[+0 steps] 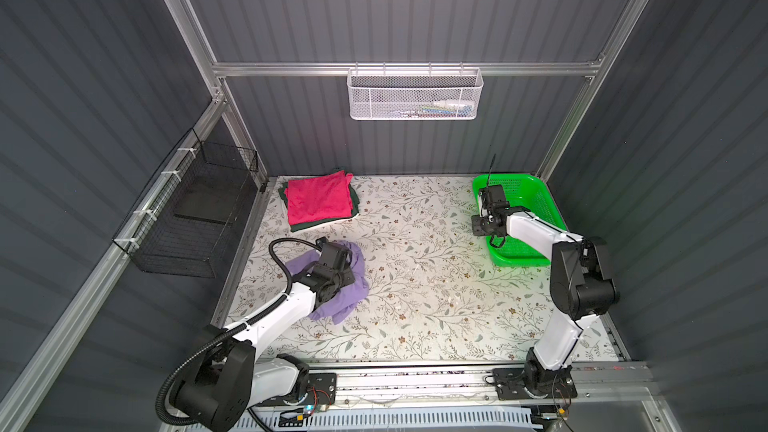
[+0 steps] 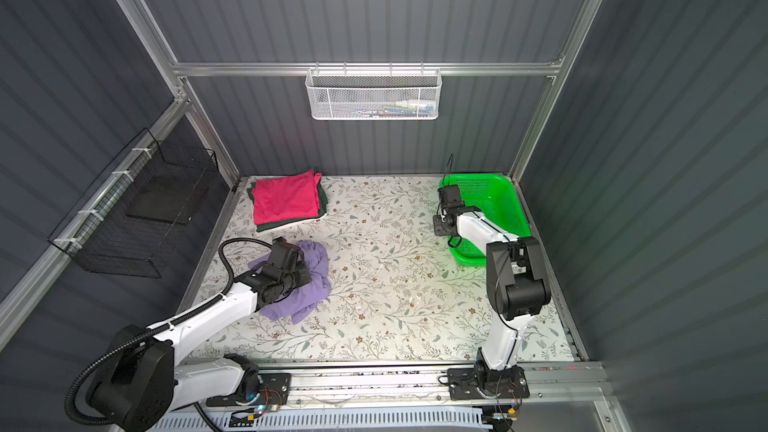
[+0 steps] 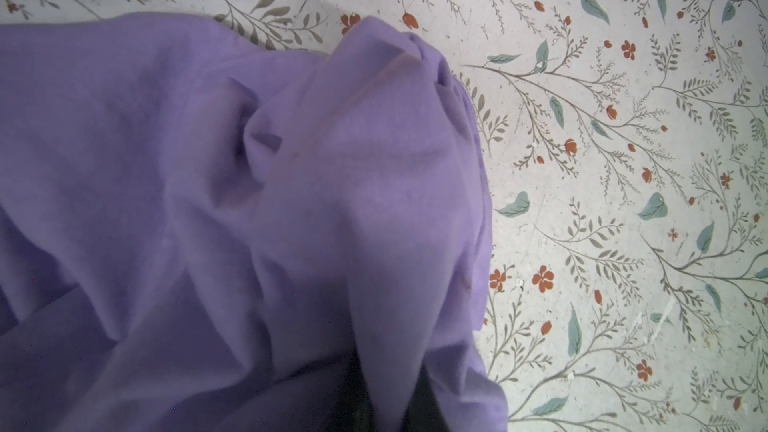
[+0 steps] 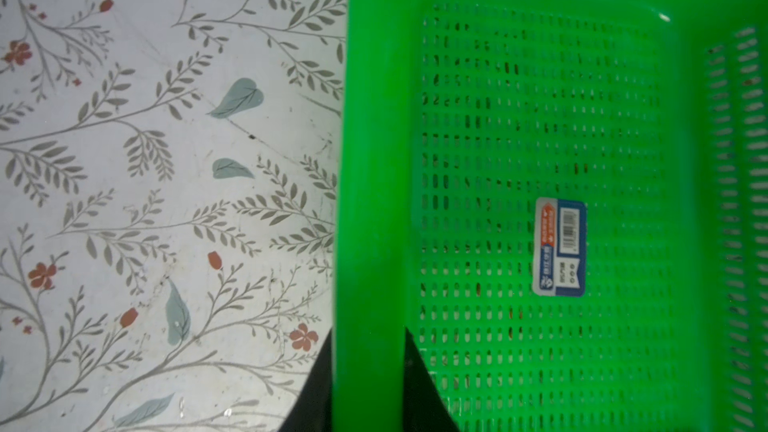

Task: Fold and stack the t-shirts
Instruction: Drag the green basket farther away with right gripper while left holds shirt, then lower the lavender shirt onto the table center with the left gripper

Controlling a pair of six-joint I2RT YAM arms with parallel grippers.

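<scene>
Lavender t-shirt (image 1: pixel 358 274) lies crumpled on the worktop (image 1: pixel 436 284), pinched in the closed left hand (image 3: pixel 390 403). Right hand (image 4: pixel 370 367) is clamped on the green basket (image 1: pixel 519 178) rim; I think a sideways pull could tip it.

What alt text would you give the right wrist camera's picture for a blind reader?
The right gripper clamps the rim of a green mesh basket between two dark fingers. A barcode sticker lies inside; the flower-patterned table is beside it.
</scene>
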